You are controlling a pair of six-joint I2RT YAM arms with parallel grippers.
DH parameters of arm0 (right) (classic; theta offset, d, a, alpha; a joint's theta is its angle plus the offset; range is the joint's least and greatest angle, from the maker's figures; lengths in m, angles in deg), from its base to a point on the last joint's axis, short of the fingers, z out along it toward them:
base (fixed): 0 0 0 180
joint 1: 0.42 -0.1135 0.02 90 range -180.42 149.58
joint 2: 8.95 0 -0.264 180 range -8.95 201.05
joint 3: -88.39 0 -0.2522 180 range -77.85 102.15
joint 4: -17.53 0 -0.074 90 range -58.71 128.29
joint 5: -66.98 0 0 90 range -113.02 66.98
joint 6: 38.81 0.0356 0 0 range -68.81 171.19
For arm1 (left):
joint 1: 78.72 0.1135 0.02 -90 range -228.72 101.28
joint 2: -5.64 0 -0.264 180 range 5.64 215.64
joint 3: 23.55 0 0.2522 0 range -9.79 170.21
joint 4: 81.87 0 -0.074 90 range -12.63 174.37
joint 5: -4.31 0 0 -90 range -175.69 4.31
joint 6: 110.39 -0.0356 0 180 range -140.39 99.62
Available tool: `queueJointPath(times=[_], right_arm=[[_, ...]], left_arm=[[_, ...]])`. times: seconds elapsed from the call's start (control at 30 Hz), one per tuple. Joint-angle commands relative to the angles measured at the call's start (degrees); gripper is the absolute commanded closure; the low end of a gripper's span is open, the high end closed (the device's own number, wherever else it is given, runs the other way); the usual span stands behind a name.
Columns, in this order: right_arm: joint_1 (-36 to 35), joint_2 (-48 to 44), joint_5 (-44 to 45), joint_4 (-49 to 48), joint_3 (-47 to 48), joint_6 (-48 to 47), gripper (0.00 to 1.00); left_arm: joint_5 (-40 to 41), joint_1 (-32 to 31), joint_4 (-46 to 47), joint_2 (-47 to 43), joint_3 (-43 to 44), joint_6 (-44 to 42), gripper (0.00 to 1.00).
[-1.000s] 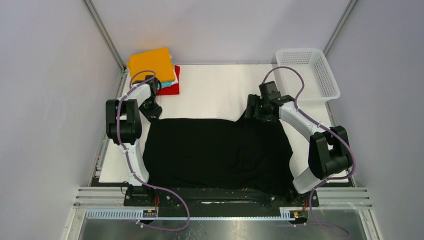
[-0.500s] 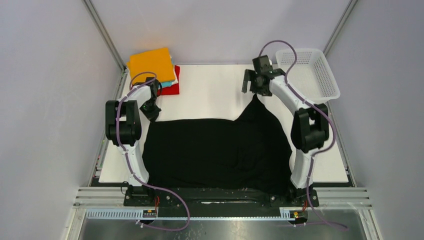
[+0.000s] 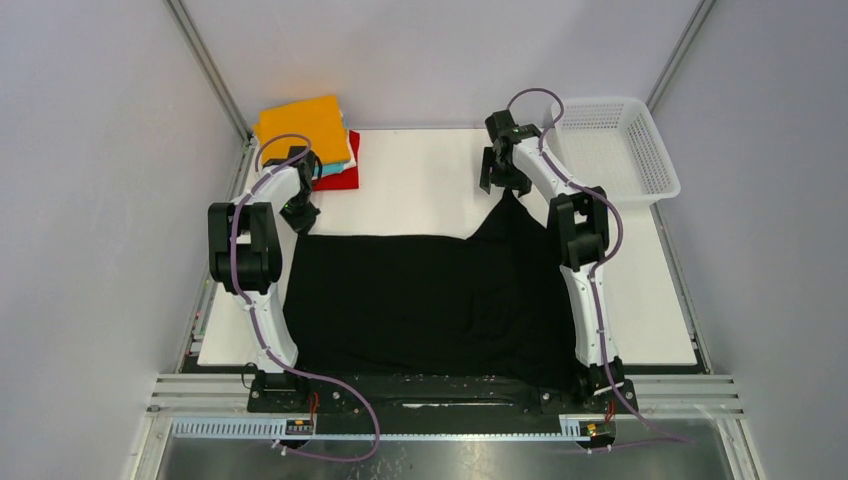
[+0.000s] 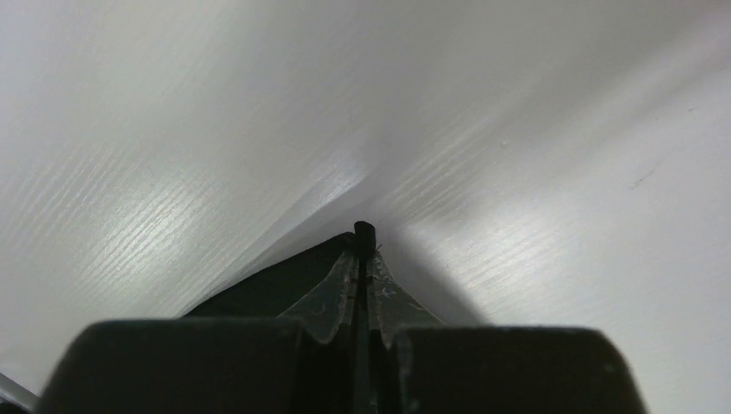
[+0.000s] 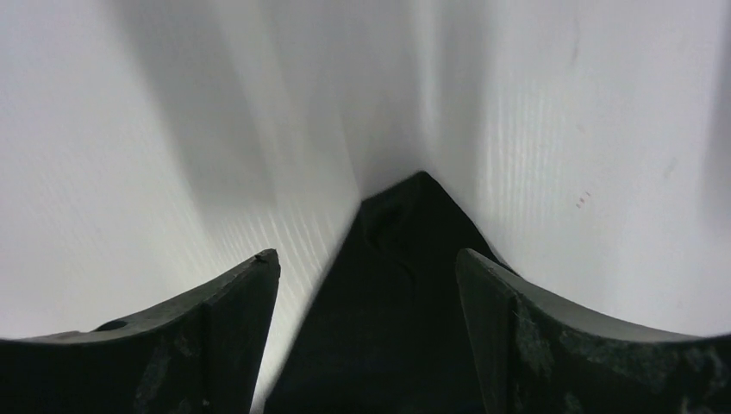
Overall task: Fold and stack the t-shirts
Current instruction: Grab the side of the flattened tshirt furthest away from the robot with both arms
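Top external, left to right: resting at the far-left table corner, a folded stack of t-shirts [image 3: 305, 128], orange on top, teal and red edges showing beneath. Pinching the far-left edge of the large plain black cloth t-shirt [image 3: 430, 300] with the left gripper [image 3: 300, 213], fingers pressed fully together on fabric. Leaving bare white tabletop [image 3: 420, 185] beyond the far hem. Straddling the shirt's peaked far-right corner with the right gripper [image 3: 499, 186], fingers spread wide, gripping nothing. Standing at the far-right corner, a white plastic mesh basket [image 3: 655, 150].

A plain black shirt [image 3: 430, 300] on a white table [image 3: 420, 175]; at 11 o'clock, an orange shirt [image 3: 303, 125] over a teal shirt [image 3: 336, 167] and a red shirt [image 3: 346, 179]; at 1 o'clock, a white mesh basket [image 3: 640, 150]
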Motion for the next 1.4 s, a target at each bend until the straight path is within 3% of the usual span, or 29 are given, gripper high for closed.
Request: queueJointPath(times=[0.0, 0.1, 0.3, 0.6, 0.67, 0.93, 1.03, 1.23, 1.37], right_arm=[[0.34, 5.13, -2.32, 6.77, 8.85, 2.16, 0.22], [0.43, 6.58, -3.46, 6.32, 9.50, 2.98, 0.31], [1.30, 7.34, -2.91, 6.27, 9.52, 4.08, 0.63], [3.86, 7.00, -5.41, 5.68, 6.63, 4.85, 0.82], [3.97, 6.70, -6.38, 4.53, 6.92, 4.60, 0.99], [5.14, 2.35, -7.45, 4.26, 12.68, 2.46, 1.00], [5.20, -3.62, -9.10, 1.70, 5.76, 1.83, 1.00], [5.25, -21.73, -12.38, -11.90, -25.09, 4.41, 1.00], [4.89, -33.00, -15.44, -16.35, -40.71, 6.03, 1.00]], left_arm=[[2.39, 0.09, 0.23, -1.51, 2.85, 0.41, 1.00], [2.52, 0.15, 0.23, -1.45, 2.93, 0.33, 1.00], [2.82, 0.10, 0.22, -1.03, 3.27, 0.41, 1.00], [2.83, 0.52, 0.22, -1.00, 3.32, 0.67, 1.00], [2.95, 0.57, 0.22, -0.98, 3.66, 0.67, 1.00], [1.97, 0.93, -0.68, 0.53, 9.08, 0.36, 1.00], [1.83, 0.96, -0.48, -1.43, 8.17, 0.36, 1.00], [1.55, 1.06, 1.98, -5.91, 2.07, -0.42, 1.00], [1.31, 1.18, 3.18, -8.25, -1.99, -0.30, 1.00]])
